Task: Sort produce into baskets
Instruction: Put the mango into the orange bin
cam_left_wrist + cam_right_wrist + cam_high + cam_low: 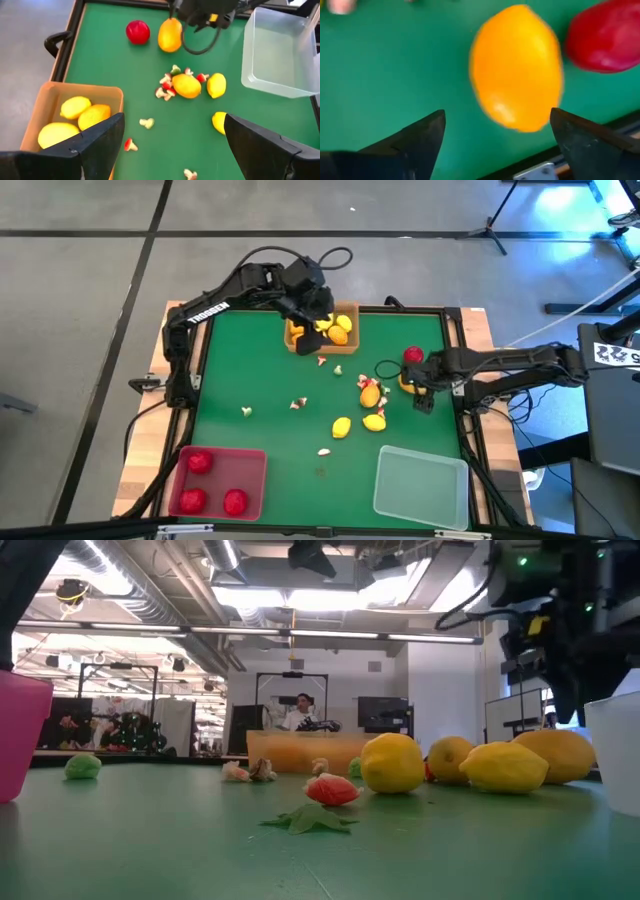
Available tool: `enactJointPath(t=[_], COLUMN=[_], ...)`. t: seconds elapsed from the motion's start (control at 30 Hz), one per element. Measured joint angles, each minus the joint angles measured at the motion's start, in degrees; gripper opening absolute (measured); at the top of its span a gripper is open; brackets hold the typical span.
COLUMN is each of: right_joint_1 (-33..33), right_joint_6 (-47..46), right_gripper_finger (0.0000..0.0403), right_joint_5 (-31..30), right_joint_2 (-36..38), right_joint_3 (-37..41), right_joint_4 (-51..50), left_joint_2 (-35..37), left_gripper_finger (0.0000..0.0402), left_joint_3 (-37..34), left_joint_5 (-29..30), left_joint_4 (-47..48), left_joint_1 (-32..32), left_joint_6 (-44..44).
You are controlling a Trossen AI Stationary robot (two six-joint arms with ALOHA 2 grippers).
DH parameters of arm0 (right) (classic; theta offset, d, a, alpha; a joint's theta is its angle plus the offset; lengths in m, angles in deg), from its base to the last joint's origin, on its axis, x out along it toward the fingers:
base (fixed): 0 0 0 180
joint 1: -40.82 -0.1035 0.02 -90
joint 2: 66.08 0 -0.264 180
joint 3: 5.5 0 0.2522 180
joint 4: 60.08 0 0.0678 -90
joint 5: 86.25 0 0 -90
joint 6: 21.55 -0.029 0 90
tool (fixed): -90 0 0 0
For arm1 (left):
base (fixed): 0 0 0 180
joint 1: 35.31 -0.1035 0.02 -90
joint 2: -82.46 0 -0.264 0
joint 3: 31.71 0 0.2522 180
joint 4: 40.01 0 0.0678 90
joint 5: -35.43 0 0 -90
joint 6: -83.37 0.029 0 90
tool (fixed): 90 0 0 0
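My right gripper [411, 381] is open over an orange oval fruit [516, 67] near the table's right edge. Its fingers stand on either side of the fruit without touching it. A red round fruit [604, 36] lies right beside the orange one. My left gripper [173, 121] is open and empty above the orange-tan basket [296, 340] at the far edge, which holds yellow fruits [75, 106]. The red basket [250, 461] at the near left holds three red fruits [199, 462]. The clear basket [420, 485] stands at the near right.
Two yellow fruits [342, 426] [374, 422] and an orange one [370, 393] lie right of the table's middle among small whitish-and-red bits [298, 403]. More bits lie scattered to the left [246, 411] and toward the near edge [324, 450]. A dark cable loop [386, 369] lies by the right gripper.
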Motion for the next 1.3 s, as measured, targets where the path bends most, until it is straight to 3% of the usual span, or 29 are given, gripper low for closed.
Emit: enactJointPath(t=[0.2,0.37,0.9,1.17,1.3], right_joint_1=[4.12,4.6,4.45,4.45,4.45], right_joint_6=[3.84,6.78,8.04,5.81,5.48], right_gripper_finger=[0.0389,0.039,0.039,0.039,0.0371], right_joint_5=[2.62,2.26,5.05,6.06,6.04], right_joint_2=[-4.62,-8.66,-16.25,-18.28,-18.01], right_joint_3=[0.0,0.0,0.0,0.0,0.0], right_joint_4=[-0.36,0.39,17.76,17.7,17.21], left_joint_2=[0.19,0.28,0.89,1.17,1.75], left_gripper_finger=[0.0338,0.0338,0.0338,0.0338,0.0338], left_joint_3=[0.0,0.0,0.0,0.0,0.0], left_joint_5=[0.0,0.0,0.0,0.0,0.04], left_joint_4=[0.13,0.16,1.66,3.51,2.81], left_joint_1=[0.01,-0.01,-0.31,-0.31,-0.36], left_joint_6=[-0.07,-0.09,-0.43,-0.77,-0.82])
